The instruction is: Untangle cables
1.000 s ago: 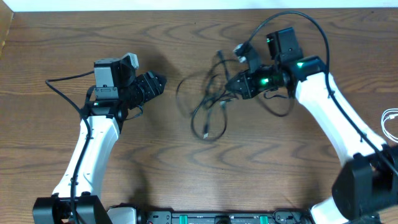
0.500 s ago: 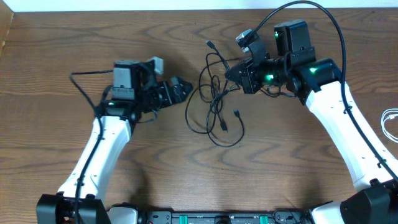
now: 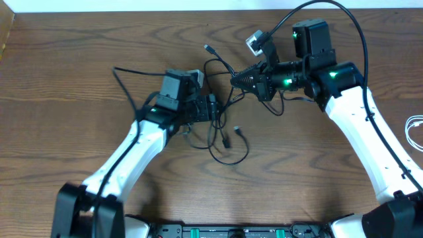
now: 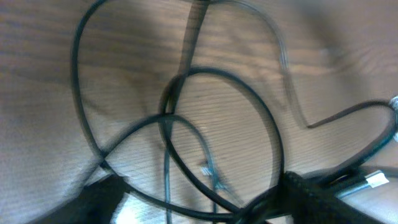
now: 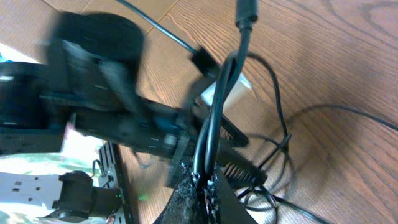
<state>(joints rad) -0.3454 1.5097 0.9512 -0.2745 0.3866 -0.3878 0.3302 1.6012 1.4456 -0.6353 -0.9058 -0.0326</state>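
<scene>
Tangle of black cables at table centre, slightly toward 12 o'clock. Separate white cable well apart at 3 o'clock edge, cut off by frame.

At 1 o'clock of tangle, right gripper pinched tight on black strands. At 9 o'clock side, left gripper has jaws apart, strands between, no grip seen.

Handling, judged: light, limp, smooth sheath; loops likely to snag at plugs. Take hold near plug end, not mid-loop.

Left wrist view blurred. Crossings under grippers hidden.

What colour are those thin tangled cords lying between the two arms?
Black. The thin tangled cords show best in the overhead view.
</scene>
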